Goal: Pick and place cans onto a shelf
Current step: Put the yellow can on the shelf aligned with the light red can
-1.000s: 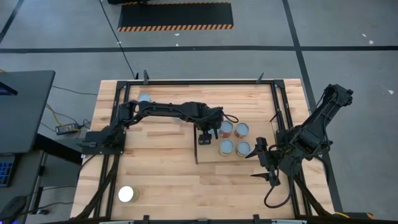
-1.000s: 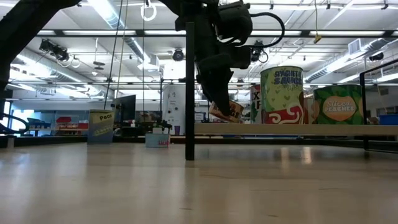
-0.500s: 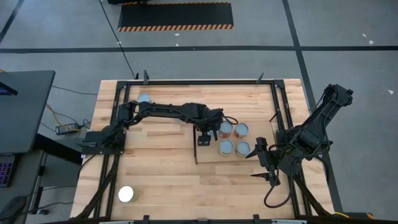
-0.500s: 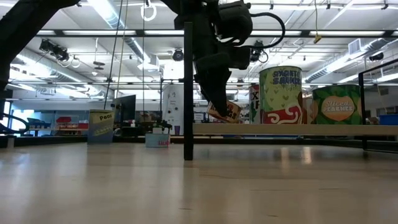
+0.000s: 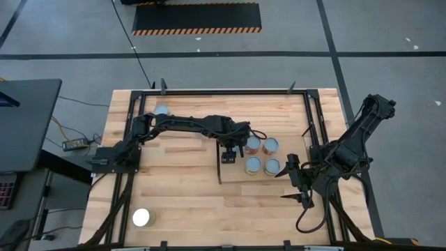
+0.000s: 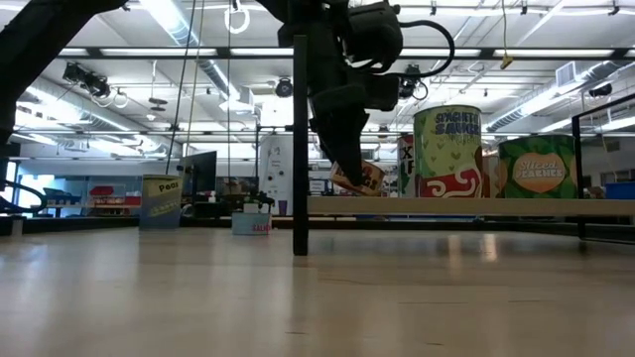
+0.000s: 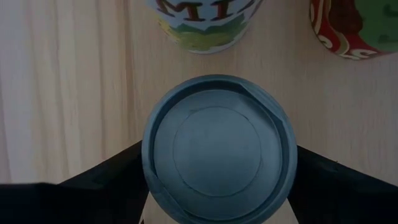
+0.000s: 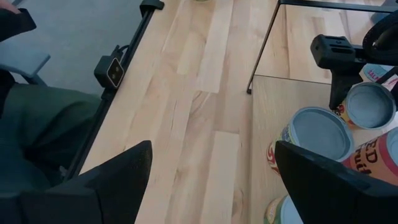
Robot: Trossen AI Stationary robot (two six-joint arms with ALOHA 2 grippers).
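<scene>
Left tool: clenched on a can, holding it tilted just above the shelf, near the dark upright strip.
Right tool: released, fingers spread, waiting at the shelf's front long edge.
Cans on shelf: four standing in a cluster, beside the held one.
Other cans: one at the table back left; one glaring white at front left.
</scene>
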